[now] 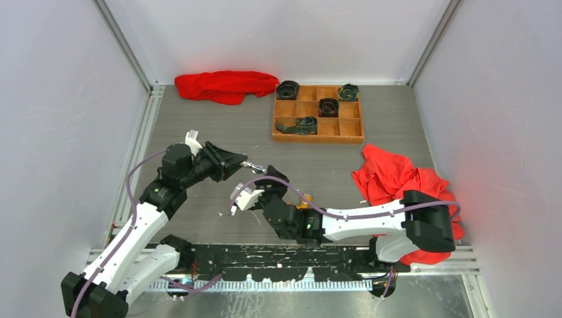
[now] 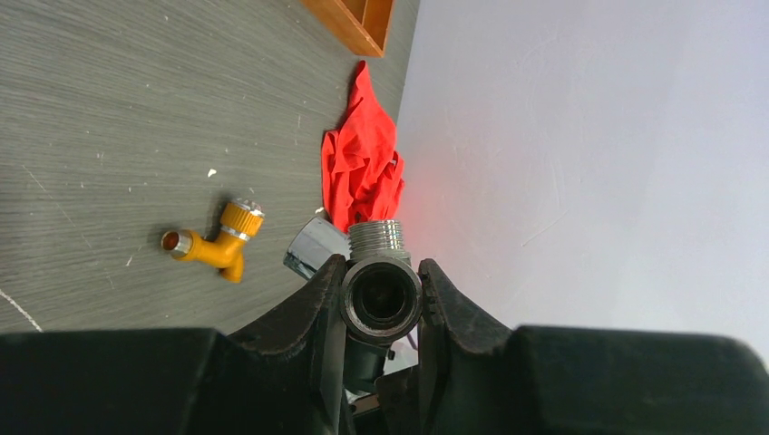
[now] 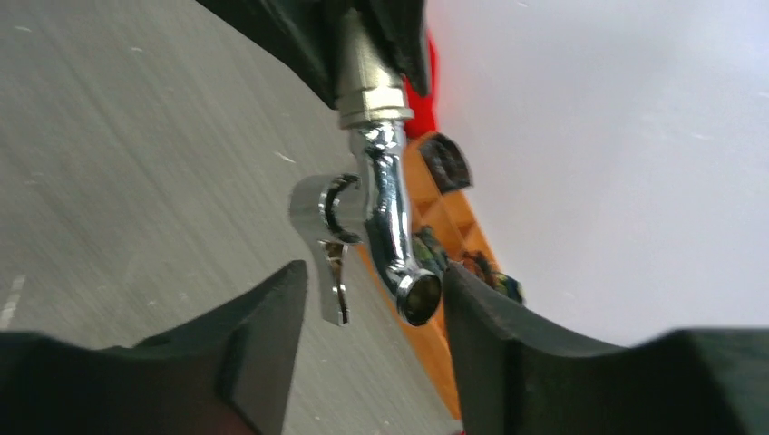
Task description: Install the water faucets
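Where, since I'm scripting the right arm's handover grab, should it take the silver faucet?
Likely the silver faucet by its curved spout, coming from the free open end. The left gripper clamps the other end, and the handle juts to one side, so pinch across the bare tube.

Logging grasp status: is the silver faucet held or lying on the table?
Held. The left pincer is shut on the silver faucet, clear of the table; the right pincer stands open around its spout.
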`<state>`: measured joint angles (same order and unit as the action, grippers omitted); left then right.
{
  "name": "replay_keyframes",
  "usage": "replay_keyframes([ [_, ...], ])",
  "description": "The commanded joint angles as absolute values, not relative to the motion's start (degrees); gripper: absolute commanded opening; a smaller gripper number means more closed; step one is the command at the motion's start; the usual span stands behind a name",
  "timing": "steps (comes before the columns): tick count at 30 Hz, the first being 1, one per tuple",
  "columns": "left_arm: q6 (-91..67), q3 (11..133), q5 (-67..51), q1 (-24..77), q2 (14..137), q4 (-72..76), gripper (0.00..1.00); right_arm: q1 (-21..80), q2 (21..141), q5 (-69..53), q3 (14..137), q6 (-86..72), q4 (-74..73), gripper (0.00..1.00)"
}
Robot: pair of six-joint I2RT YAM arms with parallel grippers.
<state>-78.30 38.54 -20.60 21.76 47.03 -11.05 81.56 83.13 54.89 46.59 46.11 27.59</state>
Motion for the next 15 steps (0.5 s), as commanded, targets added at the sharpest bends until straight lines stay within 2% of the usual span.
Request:
replay_keyframes([
  [1,-78.21,39.47,-21.45,21.89,45.44,-6.38,0.0,78.27,76.54,39.71,52.46,30.67,10.99,0.56],
  [4,-78.31,39.29,-21.66,21.86,45.51,-6.07,0.0,74.38,74.06,26.32,54.07,22.12,3.81,0.52],
  [8,-78.46,39.12,-21.65,21.89,45.37,-6.06,0.0,68.61,71.62,9.7,54.13,14.79,1.23,0.48],
  [11,-78.48,39.16,-21.64,21.89,45.23,-6.06,0.0,65.31,71.25,2.82,54.27,11.31,0.72,0.41],
  [15,-78.49,39.2,-21.7,21.93,45.31,-6.1,0.0,62.43,71.84,-3.92,54.88,7.67,0.3,0.39],
])
